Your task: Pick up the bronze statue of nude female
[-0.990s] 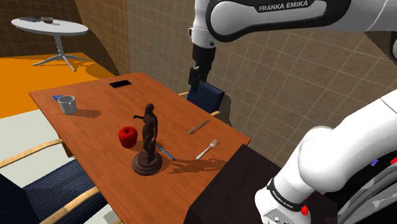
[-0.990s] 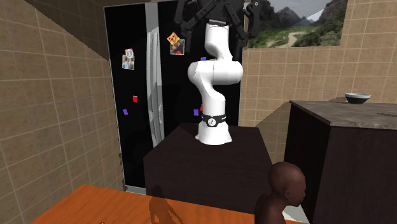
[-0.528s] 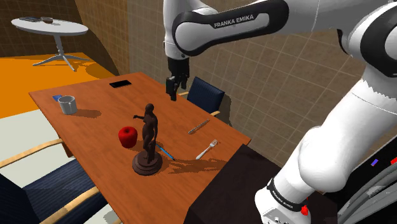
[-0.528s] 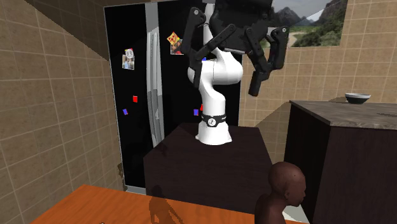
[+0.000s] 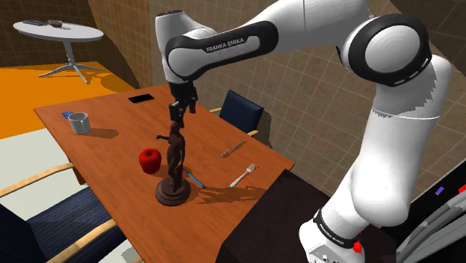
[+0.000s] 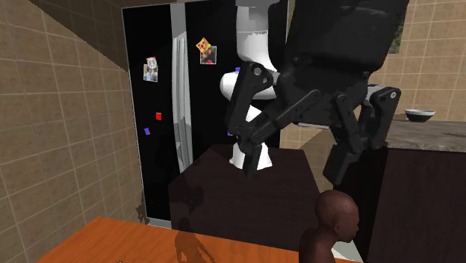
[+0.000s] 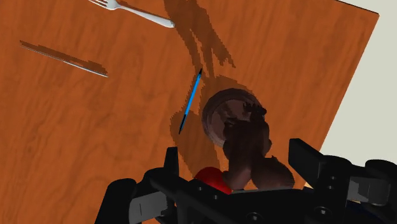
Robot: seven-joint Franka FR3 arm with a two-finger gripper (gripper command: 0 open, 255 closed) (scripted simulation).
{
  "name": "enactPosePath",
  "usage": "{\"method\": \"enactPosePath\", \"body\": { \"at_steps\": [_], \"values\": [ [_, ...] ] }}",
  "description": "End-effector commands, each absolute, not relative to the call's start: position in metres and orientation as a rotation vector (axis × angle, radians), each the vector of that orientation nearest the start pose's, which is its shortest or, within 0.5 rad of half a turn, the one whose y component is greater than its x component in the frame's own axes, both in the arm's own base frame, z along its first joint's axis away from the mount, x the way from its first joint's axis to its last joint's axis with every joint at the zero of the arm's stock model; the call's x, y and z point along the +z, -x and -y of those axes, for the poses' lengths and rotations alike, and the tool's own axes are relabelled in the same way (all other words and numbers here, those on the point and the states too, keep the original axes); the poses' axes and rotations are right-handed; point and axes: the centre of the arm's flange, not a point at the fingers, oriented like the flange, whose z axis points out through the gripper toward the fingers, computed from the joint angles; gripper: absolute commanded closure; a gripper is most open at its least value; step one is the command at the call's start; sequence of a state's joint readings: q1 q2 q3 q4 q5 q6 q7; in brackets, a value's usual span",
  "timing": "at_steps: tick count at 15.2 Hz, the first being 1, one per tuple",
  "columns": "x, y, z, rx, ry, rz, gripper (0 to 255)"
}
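Note:
The dark bronze statue (image 5: 175,157) of a standing nude woman rests upright on its round base near the front edge of the wooden table (image 5: 104,153). My black gripper (image 5: 180,112) hangs open just above the statue's head, pointing down. In the second exterior view the open gripper (image 6: 293,172) looms over the statue's head (image 6: 336,217), one finger right above it and the other well to its left. Seen from the wrist, the statue (image 7: 245,143) lies below the gripper (image 7: 238,162), between the spread fingers (image 7: 304,158), which do not touch it.
A red apple (image 5: 150,159) sits close beside the statue, and a blue pen (image 5: 194,178) lies by its base. A fork (image 5: 243,175) and knife (image 5: 233,149) lie toward the stand. A mug (image 5: 79,122) and a phone (image 5: 140,98) are farther off. A blue chair (image 5: 240,110) stands behind the table.
The arm has swung down and toward the shoulder view's left, bringing the gripper from beyond the table's far edge to just over the statue's head. Nothing on the table has moved.

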State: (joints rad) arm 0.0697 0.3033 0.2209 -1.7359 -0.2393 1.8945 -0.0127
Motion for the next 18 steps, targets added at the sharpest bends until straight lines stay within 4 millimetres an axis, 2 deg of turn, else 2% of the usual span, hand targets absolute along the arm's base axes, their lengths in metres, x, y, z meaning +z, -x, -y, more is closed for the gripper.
{"method": "enactPosePath", "body": {
  "at_steps": [1, 6, 14, 16, 17, 18],
  "values": [
    [0.377, -0.626, -0.167, 0.208, 3.244, 0.667, 0],
    [0.331, -0.670, -0.196, 0.264, 3.235, 0.732, 0],
    [0.289, -0.672, -0.197, 0.267, 3.234, 0.735, 0],
    [0.289, -0.672, -0.197, 0.267, 3.234, 0.735, 0],
    [0.289, -0.673, -0.198, 0.267, 3.234, 0.735, 255],
    [0.289, -0.673, -0.198, 0.267, 3.234, 0.735, 255]
  ]
}}
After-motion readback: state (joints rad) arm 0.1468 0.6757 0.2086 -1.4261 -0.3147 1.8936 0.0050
